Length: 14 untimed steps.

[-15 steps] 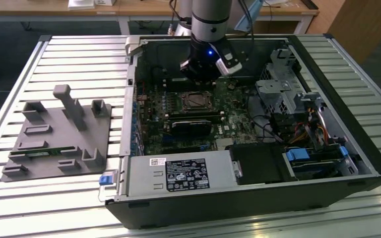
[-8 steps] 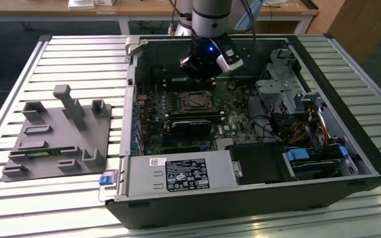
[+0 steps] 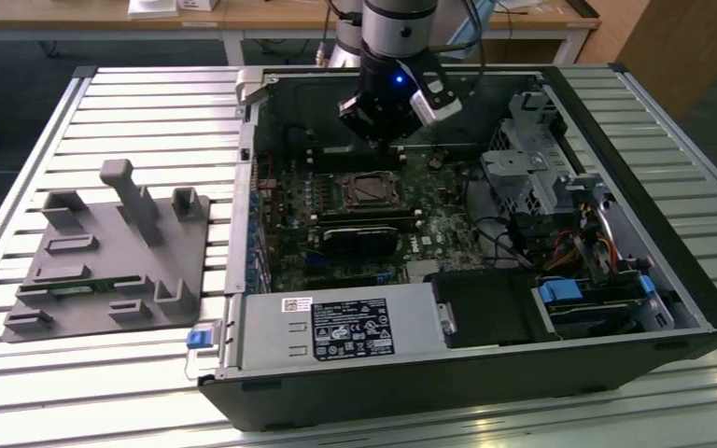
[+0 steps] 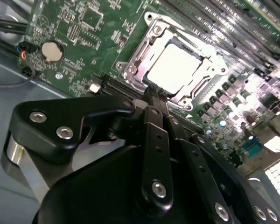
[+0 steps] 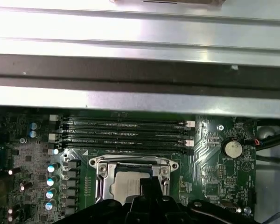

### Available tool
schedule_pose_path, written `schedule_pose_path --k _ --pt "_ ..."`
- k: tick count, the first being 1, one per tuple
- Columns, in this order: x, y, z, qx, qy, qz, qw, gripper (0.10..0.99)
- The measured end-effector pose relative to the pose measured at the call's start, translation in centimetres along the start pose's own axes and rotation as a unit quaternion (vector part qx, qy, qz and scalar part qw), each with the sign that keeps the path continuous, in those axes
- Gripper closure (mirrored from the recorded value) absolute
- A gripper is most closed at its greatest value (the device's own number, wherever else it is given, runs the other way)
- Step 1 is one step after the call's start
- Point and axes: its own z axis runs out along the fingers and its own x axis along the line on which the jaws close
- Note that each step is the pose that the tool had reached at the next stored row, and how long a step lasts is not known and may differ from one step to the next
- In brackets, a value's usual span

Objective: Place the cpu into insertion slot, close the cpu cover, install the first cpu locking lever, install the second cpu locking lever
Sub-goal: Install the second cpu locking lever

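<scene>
The cpu (image 4: 177,70) is a pale silver square lying in the insertion slot (image 3: 369,191) on the green board, inside the open computer case. The cpu cover (image 4: 135,65), a silver frame, lies flat around it, and the chip shows through its window. In the first wrist view the cpu (image 5: 123,186) and cpu cover (image 5: 130,163) sit just past my black fingers. My gripper (image 4: 151,95) hangs above the socket's near edge, fingers shut together with nothing between them. From outside, the gripper (image 3: 381,135) is over the board, beyond the socket. How the locking levers stand is unclear.
Long black memory slots (image 5: 126,133) run beside the socket, and a coin battery (image 5: 232,148) sits close by. The case's metal wall (image 5: 140,102) rises behind the board. A drive cage (image 3: 533,177), cables and a power supply (image 3: 333,327) crowd the case. A grey fixture (image 3: 104,257) stands on the slatted table.
</scene>
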Motion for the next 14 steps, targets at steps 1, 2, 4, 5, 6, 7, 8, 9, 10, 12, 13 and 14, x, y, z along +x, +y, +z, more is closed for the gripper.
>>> schedule_pose_path --k 1,2,4,5,6,7,8,9,10,12,13,14 --pt "0.00 -0.17 -0.01 0.0000 0.0000 0.000 1.0000 0.980" --pt "0.01 -0.41 -0.02 0.0000 0.0000 0.000 1.0000 0.980" --pt "0.02 -1.07 -0.06 0.0000 0.0000 0.000 1.0000 0.980" --pt "0.03 -1.43 -0.07 0.0000 0.0000 0.000 1.0000 0.980" --pt "0.04 -1.80 -0.10 0.0000 0.0000 0.000 1.0000 0.980" --pt "0.05 -2.17 -0.11 0.0000 0.0000 0.000 1.0000 0.980" --pt "0.05 -2.49 -0.13 0.0000 0.0001 0.000 1.0000 0.980" --pt "0.04 -2.71 -0.14 0.0000 0.0016 0.000 1.0000 0.980" --pt "-0.03 -2.81 -0.15 -0.0004 0.0061 0.000 1.0000 0.980" --pt "-0.05 -2.97 -0.15 -0.0029 0.0103 0.001 0.9999 0.980" --pt "-0.05 -3.09 -0.14 -0.0041 0.0102 0.001 0.9999 0.980" --pt "-0.04 -3.31 -0.13 -0.0050 0.0102 0.001 0.9999 0.980"
